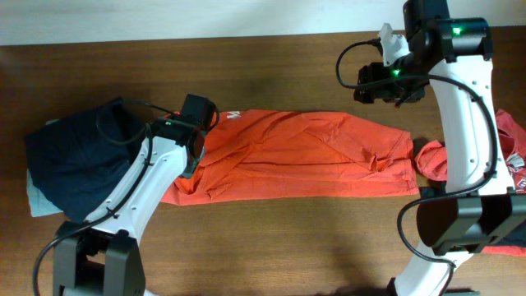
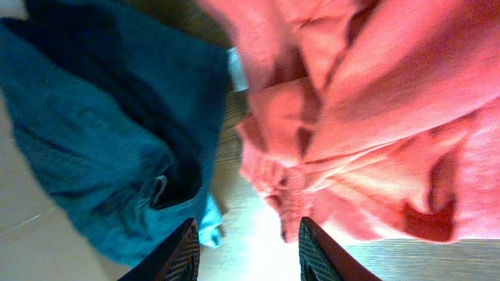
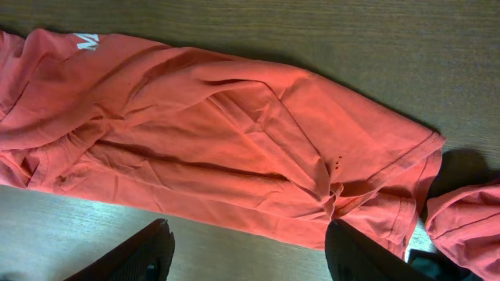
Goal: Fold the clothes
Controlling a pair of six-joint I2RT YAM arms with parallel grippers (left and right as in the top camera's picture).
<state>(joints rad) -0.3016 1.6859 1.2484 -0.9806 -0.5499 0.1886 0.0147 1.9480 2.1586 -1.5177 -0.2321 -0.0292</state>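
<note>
An orange-red T-shirt (image 1: 304,156) lies folded into a long band across the middle of the table, with white lettering at its left end (image 3: 86,40). My left gripper (image 1: 196,150) hangs over that left end, open, with bare table between its fingertips (image 2: 248,250). The shirt's bunched edge (image 2: 375,117) lies just right of them and a dark navy piece (image 2: 101,117) just left. My right gripper (image 1: 385,82) is raised beyond the shirt's right end, open (image 3: 250,250) and holding nothing.
The navy garment (image 1: 78,160) is heaped at the left on a pale grey-green piece (image 1: 37,197). Another orange-red garment (image 1: 509,152) lies at the right edge beside the right arm's base. The wooden table (image 1: 271,238) shows in front of the shirt.
</note>
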